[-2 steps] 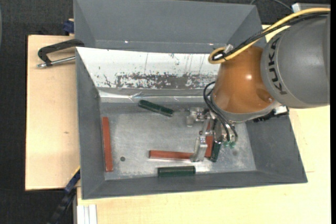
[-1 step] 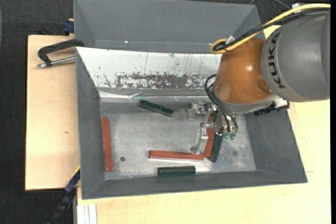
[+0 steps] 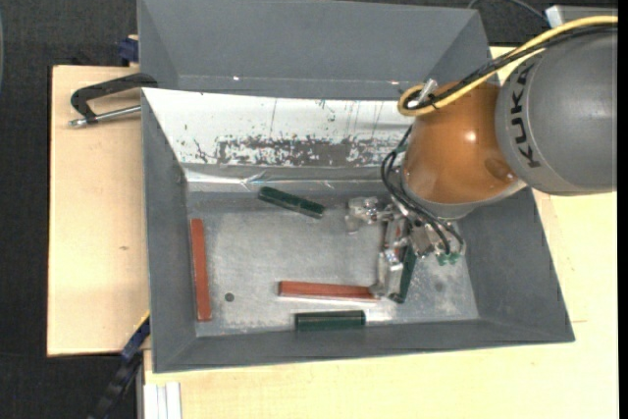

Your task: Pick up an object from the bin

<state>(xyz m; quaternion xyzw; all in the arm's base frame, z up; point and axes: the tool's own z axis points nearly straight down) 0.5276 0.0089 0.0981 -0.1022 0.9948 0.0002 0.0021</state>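
From my station I see the arm [image 3: 571, 118] reaching in from the right of the frame, its orange cover [image 3: 451, 157] hanging over the right part of the bin [image 3: 165, 260]. A yellow cable [image 3: 549, 36] loops across the top of the cover. Below the cover, the gripper [image 3: 394, 282] is down low over the bin floor, right of centre in the lower half of the frame.

I cannot tell whether the tool is released or clenched. Its tip is a tangle of metal and dark parts from this angle, and I cannot make out anything held in it.

Close to it is a flat red-brown bar [image 3: 324, 290], lying almost level on the floor in the lower middle of the frame. The bar's right end is just beside the tool's tip. Whether the two are touching I cannot say.

Just below that bar, close to the bin's lower wall, lies a dark green bar [image 3: 330, 320], also roughly level and apart from the gripper. A second dark green bar [image 3: 291, 201] rests slantwise near the upper wall, left of the orange cover and well away from the tool. Along the left side of the floor a second red-brown bar [image 3: 199, 270] lies running up and down the frame, well apart from everything else. A small dark dot [image 3: 229, 298] sits on the floor just to its right.
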